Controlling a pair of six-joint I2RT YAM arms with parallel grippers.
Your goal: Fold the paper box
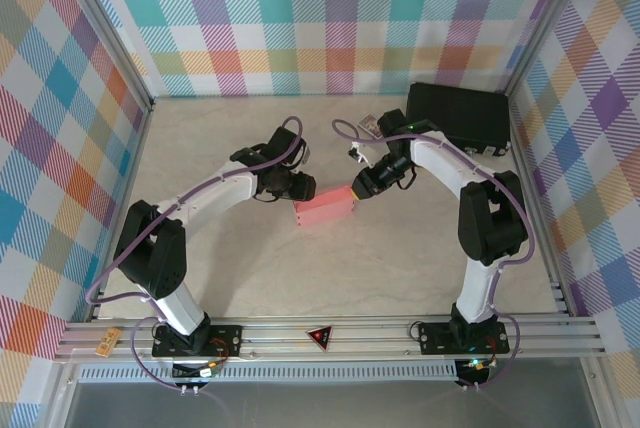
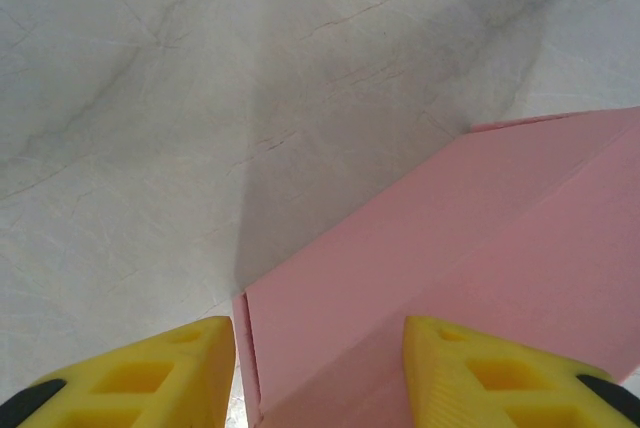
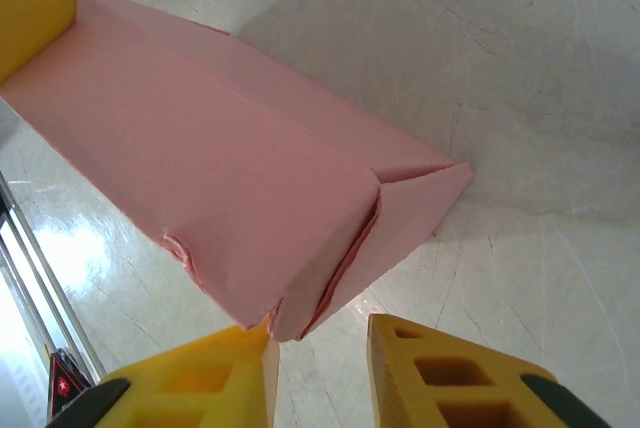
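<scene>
The paper box (image 1: 325, 210) is a salmon-pink folded carton lying mid-table between both arms. My left gripper (image 1: 303, 188) is at its left end. In the left wrist view the box (image 2: 430, 248) runs between the yellow fingers (image 2: 150, 373), and my left gripper (image 2: 320, 353) is part open above it. My right gripper (image 1: 357, 191) is at the right end. In the right wrist view the box (image 3: 200, 168) shows a tucked end flap whose corner touches the left fingertip. The right fingertip stands apart from it, so my right gripper (image 3: 320, 348) is open.
A black hard case (image 1: 458, 116) sits at the back right, close behind the right arm. A small object (image 1: 368, 126) lies just left of it. Checked walls enclose the table (image 1: 200, 148) on three sides, and an aluminium rail (image 1: 400, 333) runs along the near edge.
</scene>
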